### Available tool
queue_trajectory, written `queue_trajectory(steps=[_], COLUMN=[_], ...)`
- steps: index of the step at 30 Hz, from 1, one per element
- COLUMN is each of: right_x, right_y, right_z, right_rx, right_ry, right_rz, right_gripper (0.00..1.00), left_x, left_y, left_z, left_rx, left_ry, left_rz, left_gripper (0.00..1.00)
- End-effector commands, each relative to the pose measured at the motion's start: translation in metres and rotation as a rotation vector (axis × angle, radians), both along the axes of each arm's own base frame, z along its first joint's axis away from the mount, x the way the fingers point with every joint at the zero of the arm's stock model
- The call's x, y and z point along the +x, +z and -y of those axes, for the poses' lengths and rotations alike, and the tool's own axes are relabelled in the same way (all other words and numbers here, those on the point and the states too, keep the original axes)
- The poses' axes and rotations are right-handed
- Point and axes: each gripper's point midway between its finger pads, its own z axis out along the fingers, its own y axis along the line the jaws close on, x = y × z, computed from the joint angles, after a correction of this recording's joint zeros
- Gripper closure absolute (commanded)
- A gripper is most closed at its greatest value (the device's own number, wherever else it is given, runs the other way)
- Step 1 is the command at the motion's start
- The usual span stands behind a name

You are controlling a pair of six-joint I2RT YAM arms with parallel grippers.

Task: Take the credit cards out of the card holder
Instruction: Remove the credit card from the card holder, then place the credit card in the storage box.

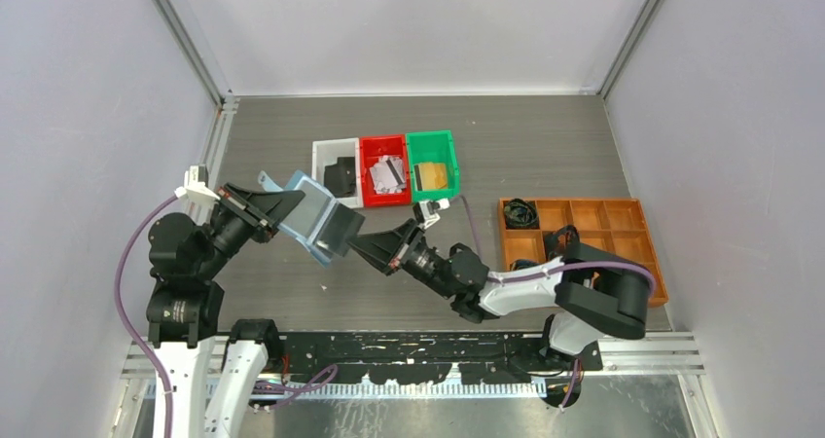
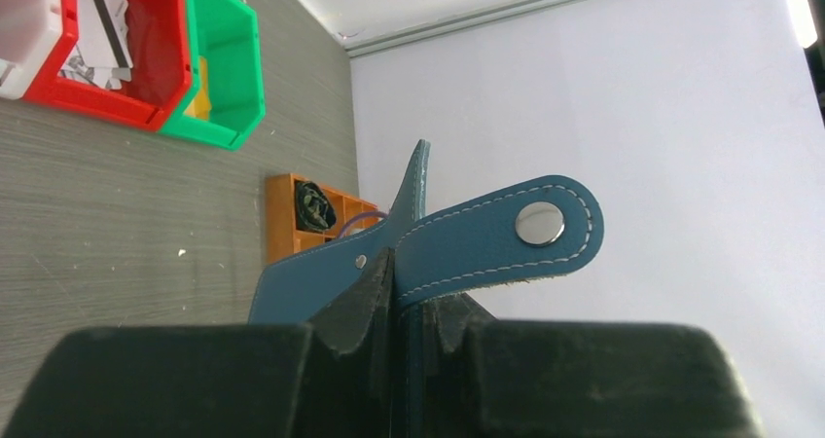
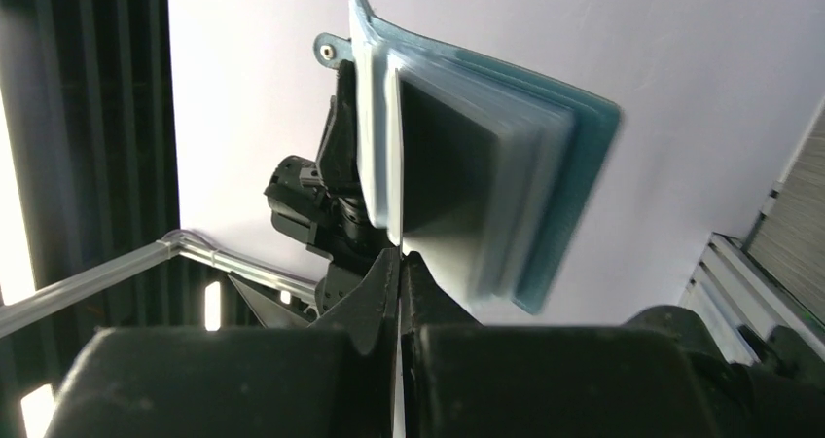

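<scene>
Right gripper (image 1: 356, 244) is closed tight, and I see it pinching the edge of a black card (image 1: 341, 230) that sticks out of the blue wallet (image 1: 309, 212). Left gripper (image 1: 284, 211) clamps the wallet's other side and holds it open above the table (image 1: 545, 156), near three bins (image 1: 384, 144).

Lower edge of card holder (image 2: 486, 238) hidden inside left claw (image 2: 394, 311)

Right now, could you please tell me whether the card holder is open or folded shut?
Open: the card holder is spread, its lighter inside with card slots exposed, and the snap tab is unfastened.
</scene>
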Motion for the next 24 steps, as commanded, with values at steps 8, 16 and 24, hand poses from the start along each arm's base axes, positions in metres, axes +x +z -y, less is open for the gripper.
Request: queue_trajectory(steps=[8,16,24], right_x=[0.02,0.068,0.135], right_y=[0.01,0.001,-0.032], right_z=[0.075,0.096,0.041], right_rx=[-0.107,-0.433,-0.934], right_ry=[-0.169,-0.178,0.014], right_rz=[0.046,0.079,0.204], right_gripper=[0.99,0.99,0.99], left_x=[-0.02,-0.049,-0.055], left_y=[0.053,0.075,0.06], left_z=[0.013,0.028,0.021], left_rx=[0.041,0.186,0.372], left_ry=[-0.103,-0.259,-0.259], left_rz=[0.232,0.39,0.352], left_gripper=[1.0,1.0,1.0])
